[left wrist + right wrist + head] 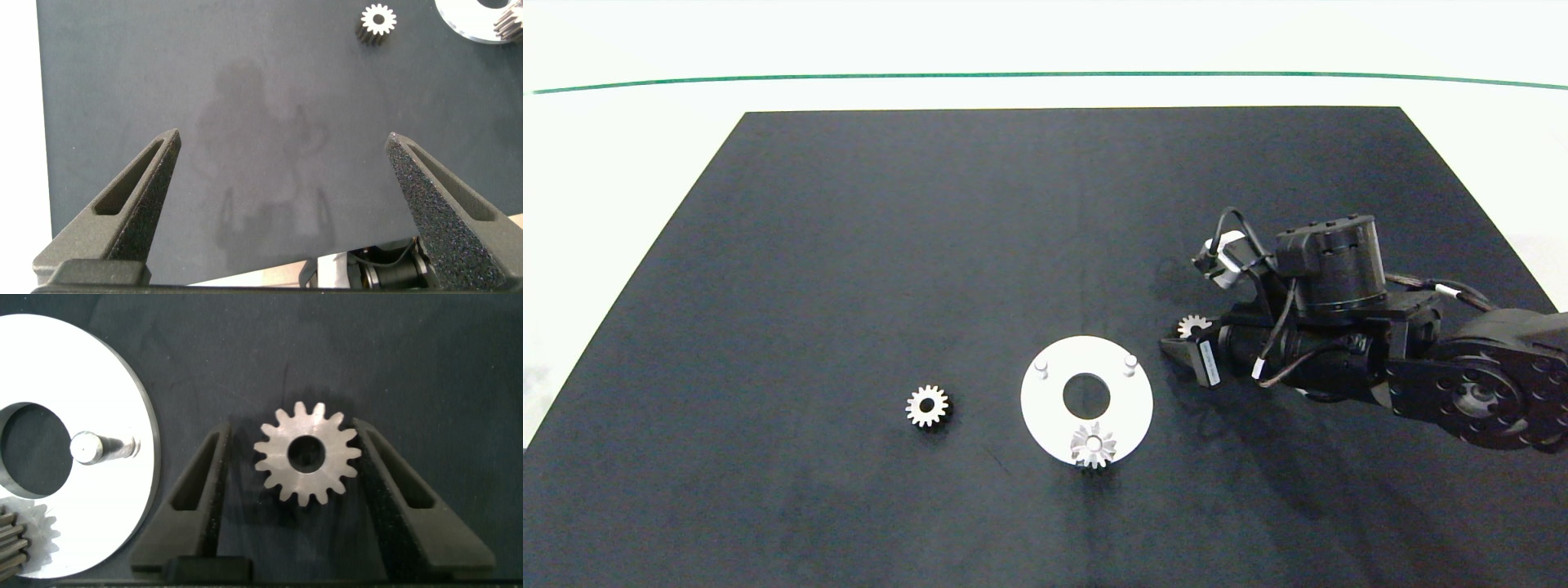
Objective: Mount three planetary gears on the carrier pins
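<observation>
Right gripper (306, 502), its fingers parted, is straddling a flat-lying gear (306, 455) just right of the disc (1045, 408), ready for closing.

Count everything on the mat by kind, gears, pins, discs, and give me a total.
Planetary gears: 3 – one on the mat, one on a pin, one between the right gripper fingers
Carrier pins: 3, 2 bare
White disc: 1
Total: 7
</observation>
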